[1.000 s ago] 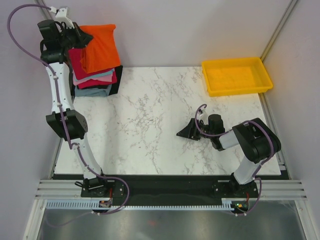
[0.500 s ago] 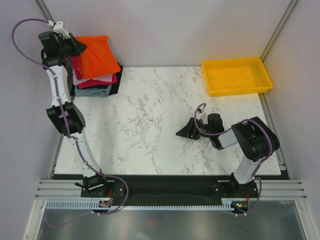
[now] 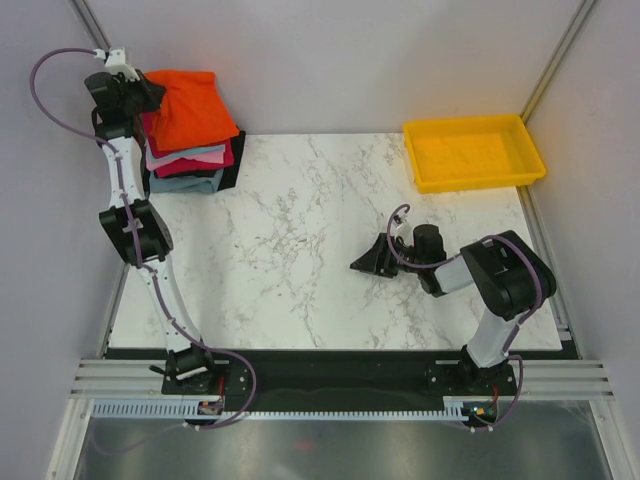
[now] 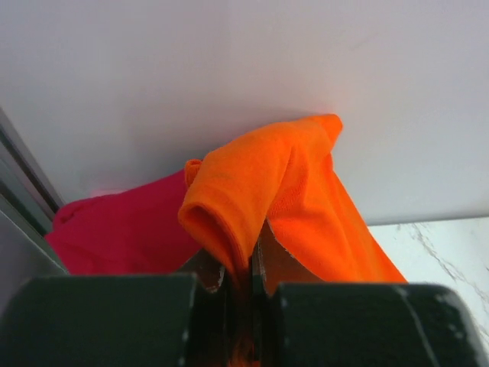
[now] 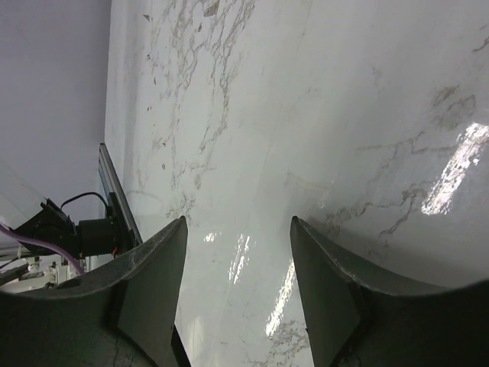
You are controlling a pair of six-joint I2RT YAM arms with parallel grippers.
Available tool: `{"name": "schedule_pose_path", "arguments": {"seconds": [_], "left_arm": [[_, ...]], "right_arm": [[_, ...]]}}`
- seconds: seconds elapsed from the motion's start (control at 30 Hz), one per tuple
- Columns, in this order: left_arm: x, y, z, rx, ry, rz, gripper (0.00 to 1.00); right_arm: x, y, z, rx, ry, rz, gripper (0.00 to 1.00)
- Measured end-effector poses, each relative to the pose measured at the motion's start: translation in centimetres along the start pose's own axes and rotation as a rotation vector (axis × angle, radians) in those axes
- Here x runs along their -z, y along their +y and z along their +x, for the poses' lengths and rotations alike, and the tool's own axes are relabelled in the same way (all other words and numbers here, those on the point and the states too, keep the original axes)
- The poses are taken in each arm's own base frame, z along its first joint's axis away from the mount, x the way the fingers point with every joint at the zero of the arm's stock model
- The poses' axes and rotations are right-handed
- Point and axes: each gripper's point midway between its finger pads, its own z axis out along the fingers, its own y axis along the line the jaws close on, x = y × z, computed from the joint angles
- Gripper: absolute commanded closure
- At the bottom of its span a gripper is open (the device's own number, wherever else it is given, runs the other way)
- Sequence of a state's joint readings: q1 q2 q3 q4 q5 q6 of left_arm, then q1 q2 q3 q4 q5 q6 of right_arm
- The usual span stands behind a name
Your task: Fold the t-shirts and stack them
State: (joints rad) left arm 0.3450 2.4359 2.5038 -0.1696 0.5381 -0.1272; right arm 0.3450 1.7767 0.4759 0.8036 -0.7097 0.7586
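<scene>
At the table's far left corner, a bright orange-red t-shirt (image 3: 195,108) lies on top of a stack of folded t-shirts. Below it show crimson (image 3: 153,128), grey-blue (image 3: 186,184) and black (image 3: 233,170) cloth. My left gripper (image 3: 140,95) is at the stack's left edge, shut on a fold of the orange-red t-shirt (image 4: 298,191). The cloth runs down between the jaws of that gripper (image 4: 241,267), with the crimson t-shirt (image 4: 122,229) behind on the left. My right gripper (image 3: 365,262) rests low over the marble table, open (image 5: 238,222) with nothing between its fingers.
A yellow tray (image 3: 472,152) stands at the table's far right corner. The marble table (image 3: 290,230) lies between the stack and my right arm. White walls close the back and both sides, right behind the stack.
My left gripper has drawn back to the left with the orange-red t-shirt, which now lies flatter over the stack. The right arm has hardly moved.
</scene>
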Motion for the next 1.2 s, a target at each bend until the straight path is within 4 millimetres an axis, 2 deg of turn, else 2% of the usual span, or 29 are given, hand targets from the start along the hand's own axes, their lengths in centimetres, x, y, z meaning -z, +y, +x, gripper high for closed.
{"name": "schedule_pose_path", "arguments": {"seconds": [0.03, 0.23, 0.33, 0.43, 0.47, 0.63, 0.77, 0.87, 1.03, 1.13, 1.2], "left_arm": [[-0.3, 0.4, 0.1, -0.002, -0.010, -0.013, 0.96], [-1.2, 2.9, 1.8, -0.001, -0.024, -0.073, 0.78], [-1.3, 3.9, 2.2, -0.013, -0.024, -0.101, 0.42], [-1.1, 4.7, 1.9, -0.029, -0.033, -0.135, 0.23], [-1.1, 5.1, 1.7, -0.037, -0.041, -0.152, 0.20], [-0.1, 8.1, 1.8, -0.027, -0.043, -0.293, 0.17], [2.1, 10.7, 2.5, -0.001, -0.004, -0.443, 0.28], [3.9, 11.0, 2.3, 0.010, 0.020, -0.508, 0.31], [5.9, 8.7, -1.1, -0.003, -0.009, -0.523, 0.30], [5.9, 5.3, -4.2, -0.022, -0.061, -0.474, 0.31], [5.4, 3.1, -5.6, -0.022, -0.093, -0.412, 0.32]], "right_arm": [[0.0, 0.0, 0.0, -0.001, 0.001, -0.001, 0.35], [-0.3, 0.0, -0.2, -0.007, 0.008, -0.005, 0.35], [-0.5, 0.0, -0.3, -0.008, 0.011, -0.007, 0.35], [-0.5, 0.0, -0.3, -0.008, 0.013, -0.009, 0.35], [-0.5, 0.0, -0.3, -0.010, 0.014, -0.009, 0.35], [-0.6, 0.0, -0.3, -0.011, 0.015, -0.011, 0.35], [-0.6, 0.1, -0.4, -0.011, 0.015, -0.012, 0.35], [-0.6, 0.1, -0.4, -0.010, 0.014, -0.012, 0.34], [-0.6, 0.1, -0.4, -0.009, 0.013, -0.013, 0.35], [-0.6, 0.1, -0.4, -0.008, 0.012, -0.013, 0.34], [-0.6, 0.1, -0.3, -0.007, 0.011, -0.015, 0.34]]}}
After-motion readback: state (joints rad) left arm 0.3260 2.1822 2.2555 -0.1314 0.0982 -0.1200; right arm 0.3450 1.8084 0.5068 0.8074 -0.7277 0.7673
